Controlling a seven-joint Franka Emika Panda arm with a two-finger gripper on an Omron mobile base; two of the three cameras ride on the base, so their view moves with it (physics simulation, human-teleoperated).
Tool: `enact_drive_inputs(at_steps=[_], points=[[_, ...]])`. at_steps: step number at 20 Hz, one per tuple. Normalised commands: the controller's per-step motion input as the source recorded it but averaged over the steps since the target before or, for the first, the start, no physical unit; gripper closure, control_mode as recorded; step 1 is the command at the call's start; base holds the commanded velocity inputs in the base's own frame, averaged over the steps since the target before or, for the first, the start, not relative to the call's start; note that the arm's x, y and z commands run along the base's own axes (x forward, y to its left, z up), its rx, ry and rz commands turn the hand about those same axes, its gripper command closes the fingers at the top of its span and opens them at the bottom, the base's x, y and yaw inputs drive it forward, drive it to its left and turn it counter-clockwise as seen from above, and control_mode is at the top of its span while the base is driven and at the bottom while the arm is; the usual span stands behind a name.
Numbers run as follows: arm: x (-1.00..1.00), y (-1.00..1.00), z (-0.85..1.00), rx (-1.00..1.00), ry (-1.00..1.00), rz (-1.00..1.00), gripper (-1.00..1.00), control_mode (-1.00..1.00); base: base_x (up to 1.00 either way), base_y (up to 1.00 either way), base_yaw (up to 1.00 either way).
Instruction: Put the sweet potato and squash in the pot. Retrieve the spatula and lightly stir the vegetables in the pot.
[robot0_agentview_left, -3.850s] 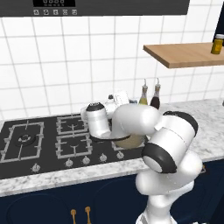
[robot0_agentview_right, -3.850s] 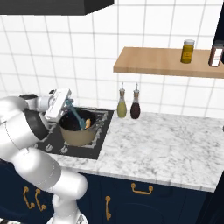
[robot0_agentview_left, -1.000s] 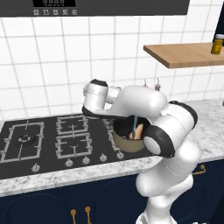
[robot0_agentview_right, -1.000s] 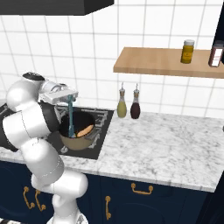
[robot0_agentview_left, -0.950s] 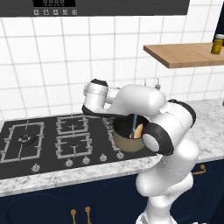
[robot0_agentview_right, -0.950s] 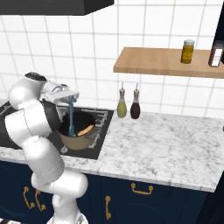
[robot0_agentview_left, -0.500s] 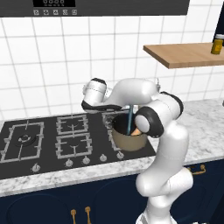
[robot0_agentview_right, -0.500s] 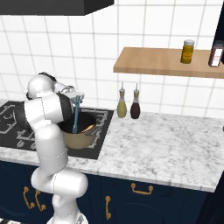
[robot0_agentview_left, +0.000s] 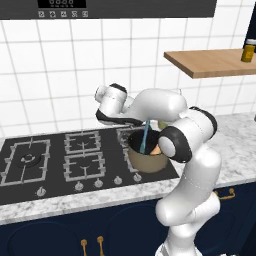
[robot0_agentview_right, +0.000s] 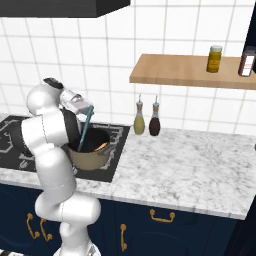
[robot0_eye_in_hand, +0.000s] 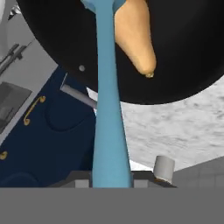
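The tan pot stands on the front right burner, and the hand view looks down into its dark inside. A pale orange tapered vegetable lies in it; whether it is the squash or the sweet potato I cannot tell. My gripper hangs over the pot, shut on the handle of the teal spatula. The spatula leans steeply, with its lower end down inside the pot.
The black hob stretches left of the pot. Two bottles stand by the tiled wall to the right. A wooden shelf holds jars. The marble counter runs right, above dark blue cabinet fronts.
My arm has swung around, the elbow going right and the hand staying over the pot. The spatula has shifted inside the pot and stayed in my grip throughout.
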Motion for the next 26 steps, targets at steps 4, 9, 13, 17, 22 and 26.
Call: enact_drive_inputs(at_steps=[4, 9, 13, 17, 22, 26], points=[[-0.02, -0.12, -0.3, 0.42, 0.0, 0.25, 1.0, -1.0, 0.0, 0.0, 0.0], [0.48, 0.0, -0.97, 0.13, -0.03, 0.19, 1.0, -1.0, 0.0, 0.0, 0.0], [0.69, 0.0, -1.0, 0.0, -0.19, 0.12, 1.0, -1.0, 0.0, 0.0, 0.0], [0.58, -0.02, -0.44, -0.04, -0.35, 0.13, 1.0, -1.0, 0.0, 0.0, 0.0], [0.24, -0.03, -0.01, -0.08, -0.33, 0.13, 1.0, -1.0, 0.0, 0.0, 0.0], [0.0, -0.06, 0.4, 0.0, -0.21, 0.13, 1.0, -1.0, 0.0, 0.0, 0.0]])
